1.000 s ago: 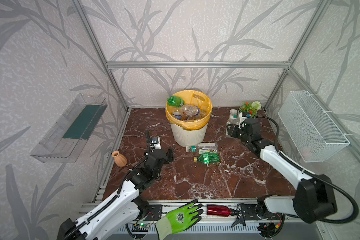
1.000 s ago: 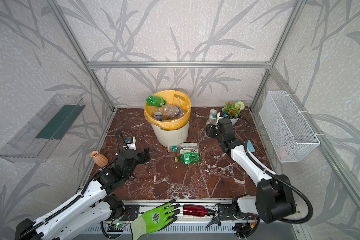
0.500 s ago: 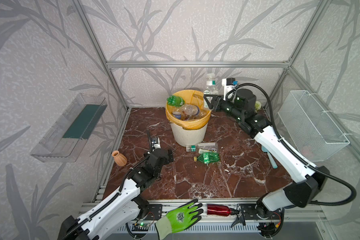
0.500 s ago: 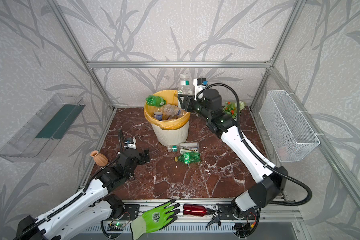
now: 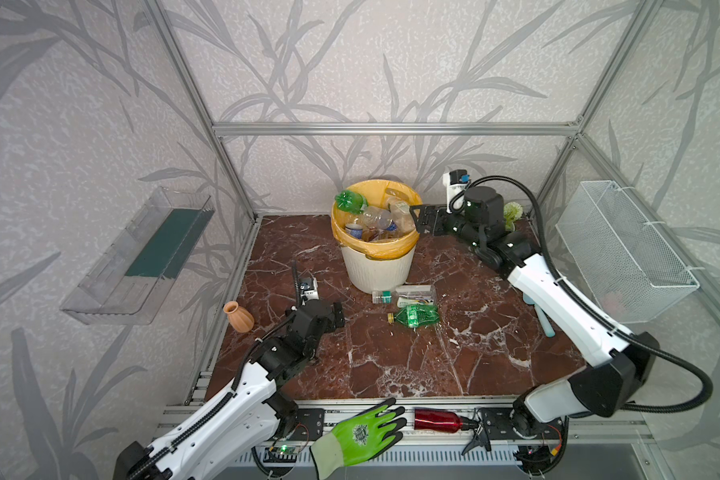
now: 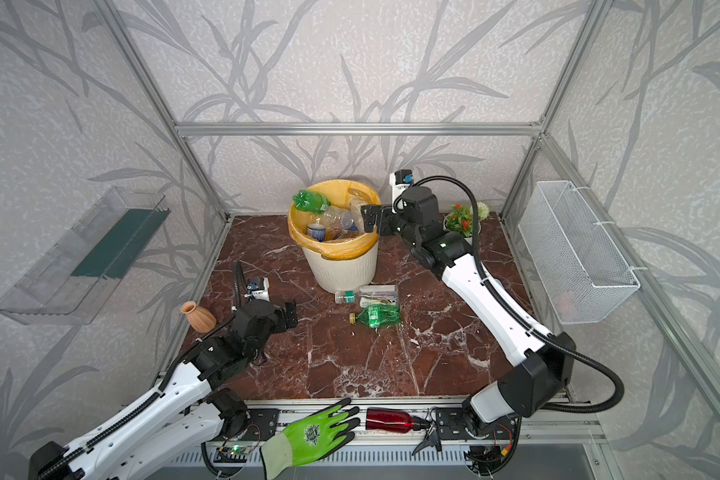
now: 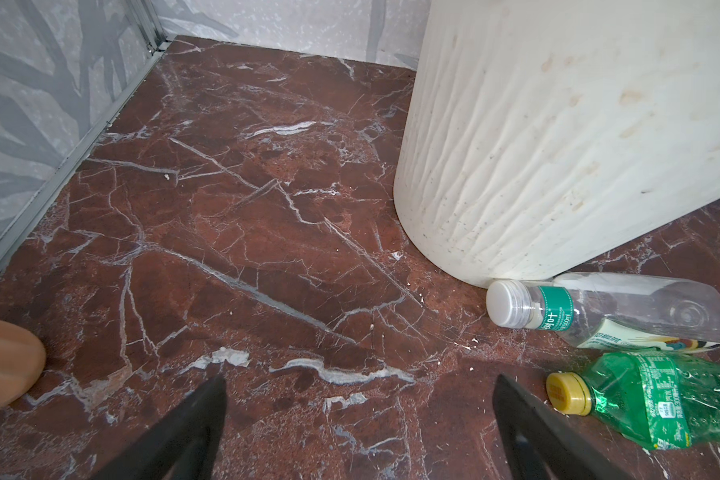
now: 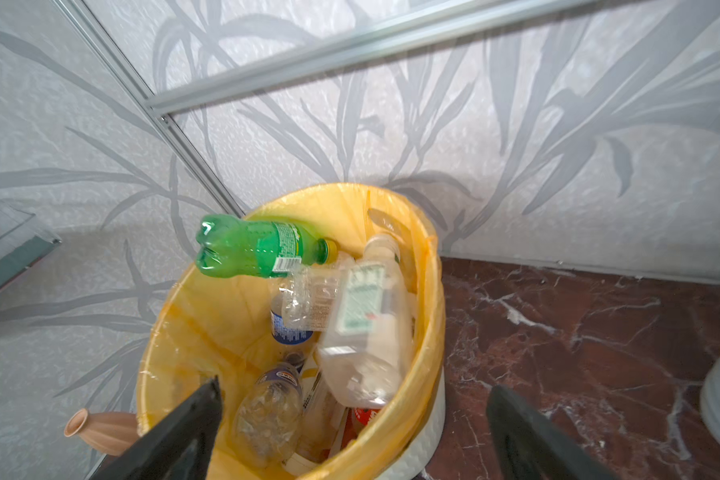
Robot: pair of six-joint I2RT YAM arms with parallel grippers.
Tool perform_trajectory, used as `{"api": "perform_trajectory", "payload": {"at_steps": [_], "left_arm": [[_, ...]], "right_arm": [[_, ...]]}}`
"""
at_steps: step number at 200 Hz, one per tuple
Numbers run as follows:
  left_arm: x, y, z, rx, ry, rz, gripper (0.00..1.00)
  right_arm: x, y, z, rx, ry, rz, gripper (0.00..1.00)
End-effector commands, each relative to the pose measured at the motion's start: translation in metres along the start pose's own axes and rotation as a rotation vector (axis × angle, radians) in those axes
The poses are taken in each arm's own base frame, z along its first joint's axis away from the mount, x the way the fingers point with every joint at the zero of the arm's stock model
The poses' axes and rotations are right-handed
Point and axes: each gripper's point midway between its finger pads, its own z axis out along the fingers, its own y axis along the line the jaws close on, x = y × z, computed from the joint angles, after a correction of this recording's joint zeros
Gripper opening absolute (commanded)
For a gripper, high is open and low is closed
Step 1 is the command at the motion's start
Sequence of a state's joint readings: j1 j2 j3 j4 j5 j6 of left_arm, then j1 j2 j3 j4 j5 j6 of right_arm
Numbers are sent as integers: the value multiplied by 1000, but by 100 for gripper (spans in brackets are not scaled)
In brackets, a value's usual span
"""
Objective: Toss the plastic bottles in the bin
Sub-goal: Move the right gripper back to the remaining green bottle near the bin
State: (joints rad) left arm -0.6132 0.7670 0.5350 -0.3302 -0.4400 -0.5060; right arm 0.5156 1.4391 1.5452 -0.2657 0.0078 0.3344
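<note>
The right claw (image 5: pixel 422 217) hangs just beside the far right edge of the bin (image 5: pixel 377 270), level with its rim, and the right wrist view shows its two fingers spread wide with nothing pinched between them. Below it, the bin's yellow bag holds a heap of plastic bottles: a large clear bottle with a pale green label (image 8: pixel 366 328) lies blurred on top of the pile, and a green bottle (image 8: pixel 250 249) rests across the far rim with its base sticking out over the edge. Two more bottles lie on the marble floor (image 5: pixel 391 365) at the foot of the bin: a clear one with a white cap (image 7: pixel 620 311) touching the bin's wall, and a crushed green one with a yellow cap (image 7: pixel 661 399) just beside it. The left claw (image 7: pixel 360 386) sits low over the floor near these two, its fingers also spread apart and empty, with a small clay vase (image 5: pixel 238 316) off to its left.
</note>
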Motion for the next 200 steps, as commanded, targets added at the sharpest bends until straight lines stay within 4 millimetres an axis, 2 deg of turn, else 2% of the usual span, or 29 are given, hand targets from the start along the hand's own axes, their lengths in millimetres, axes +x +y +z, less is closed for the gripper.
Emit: {"api": "perform_trajectory", "payload": {"at_steps": [1,28,52,78,97,128,148,174,200], "left_arm": [[-6,-4,0,10,-6,-19,99],[-5,-24,2,96,28,27,99],[-3,-38,2,167,29,78,99],[3,-57,0,223,29,167,99],[9,-77,-2,239,30,276,99],[23,-110,3,286,68,371,99],[32,-129,7,333,94,387,99],[38,-145,11,359,119,405,98],[41,-148,13,361,129,403,98]], "right_arm": [[-12,-20,-23,69,-52,-36,99],[20,-40,-31,104,0,-22,99],[61,-69,-38,143,54,41,99],[120,-107,-45,196,114,137,99],[160,-120,-49,191,152,195,99],[230,-125,-46,151,267,280,100],[264,-120,-39,91,325,352,98],[295,-107,-29,30,401,390,93],[313,-88,-16,-25,451,389,92]]}}
